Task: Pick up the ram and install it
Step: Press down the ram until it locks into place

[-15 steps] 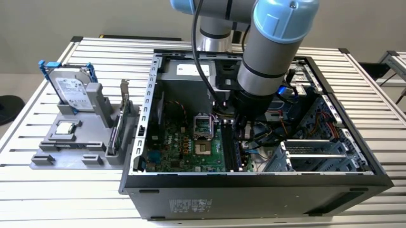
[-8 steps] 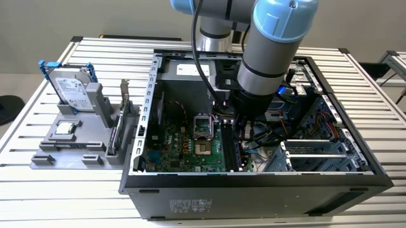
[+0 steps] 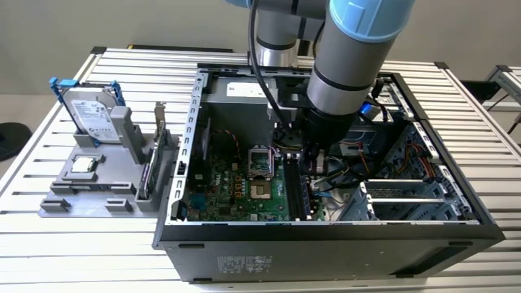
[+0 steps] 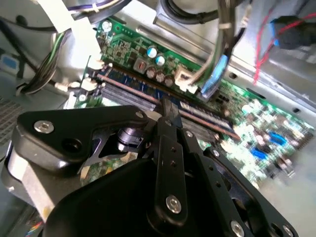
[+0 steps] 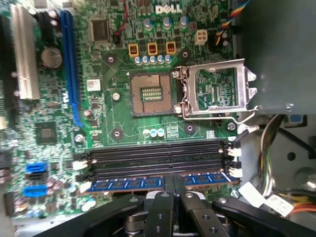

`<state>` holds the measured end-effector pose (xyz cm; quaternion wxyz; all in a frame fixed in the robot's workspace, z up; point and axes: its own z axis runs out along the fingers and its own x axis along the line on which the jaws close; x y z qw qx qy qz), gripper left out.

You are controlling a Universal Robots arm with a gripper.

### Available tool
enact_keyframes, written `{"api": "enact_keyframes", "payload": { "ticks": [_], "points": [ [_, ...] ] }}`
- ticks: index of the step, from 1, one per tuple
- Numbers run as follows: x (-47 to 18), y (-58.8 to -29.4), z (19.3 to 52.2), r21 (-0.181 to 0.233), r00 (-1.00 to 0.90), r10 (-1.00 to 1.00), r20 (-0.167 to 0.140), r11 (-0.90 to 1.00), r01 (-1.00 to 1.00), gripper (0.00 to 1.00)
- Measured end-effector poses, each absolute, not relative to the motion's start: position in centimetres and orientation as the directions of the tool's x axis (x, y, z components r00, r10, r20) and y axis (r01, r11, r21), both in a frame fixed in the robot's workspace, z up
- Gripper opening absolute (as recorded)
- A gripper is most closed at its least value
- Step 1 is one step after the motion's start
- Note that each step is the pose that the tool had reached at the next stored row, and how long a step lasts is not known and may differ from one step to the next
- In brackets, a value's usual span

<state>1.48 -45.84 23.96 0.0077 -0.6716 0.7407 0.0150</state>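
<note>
Looking down, I had the gripper (image 5: 174, 190) pinching the ram (image 5: 148, 183) mid-length, its long axis parallel with the memory slots (image 5: 155, 153), seated in the nearest one

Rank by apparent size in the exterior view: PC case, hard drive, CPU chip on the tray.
1. PC case, by far the largest.
2. Hard drive, upright in the tray.
3. CPU chip, smallest.
</note>
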Motion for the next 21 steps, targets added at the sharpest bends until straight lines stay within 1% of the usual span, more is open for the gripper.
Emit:
{"api": "enact_keyframes", "payload": {
  "ticks": [5,9,21],
  "points": [
    [1.5,-45.7,24.3,0.012,-0.098,-0.995,-0.032,0.097,-0.995,0.00],
    [1.5,-45.6,24.1,0.013,-0.098,-0.995,-0.038,0.097,-0.995,0.00],
    [1.5,-45.3,22.2,0.014,-0.098,-0.994,-0.043,0.097,-0.995,0.00]
  ]
}}
